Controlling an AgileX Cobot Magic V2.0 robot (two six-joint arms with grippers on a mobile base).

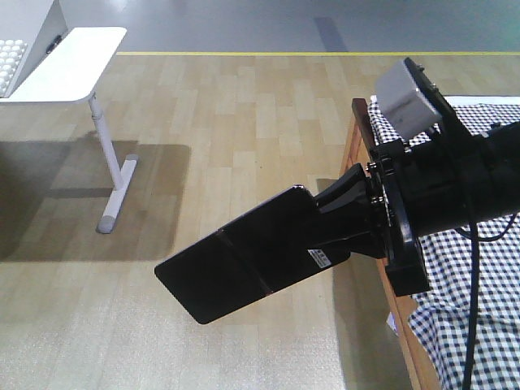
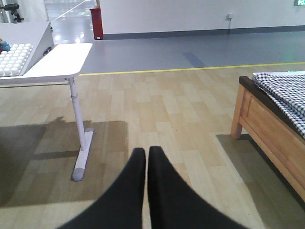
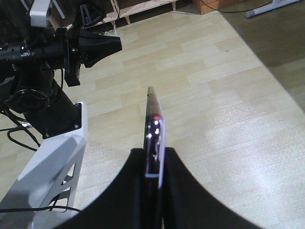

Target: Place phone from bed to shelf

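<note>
Your front camera gives you the phone (image 1: 244, 256) broadside: a glossy black slab with a line across its middle and a small white sticker (image 1: 322, 258) close to the fingers. It sticks out past the fingertips of the right gripper (image 1: 331, 231) over the wood floor (image 1: 244, 122). Your right wrist camera shows that same phone (image 3: 155, 129) only edge-on, its pinkish rim upright between the two black fingers (image 3: 190, 200), which are clamped on both its faces. Only that view catches the left gripper (image 3: 113, 45) from outside, off to the left of the fingers and well apart from the phone. The left wrist camera shows you the left gripper (image 2: 147, 152) with its fingers pressed together and nothing between them.

Behind the right fingers lies the bed (image 1: 404, 321), with the arm over its check sheet; the phone is off it, held in the air beside the frame. Ahead of the fingertips, well apart across the floor, stands a white side table (image 1: 77, 57). Light-wood planks (image 3: 143, 7) cross the top edge of the right wrist view, too cropped for you to tell what they are.

The right arm reaches out from over the bed, the phone angled down away from the wrist
</note>
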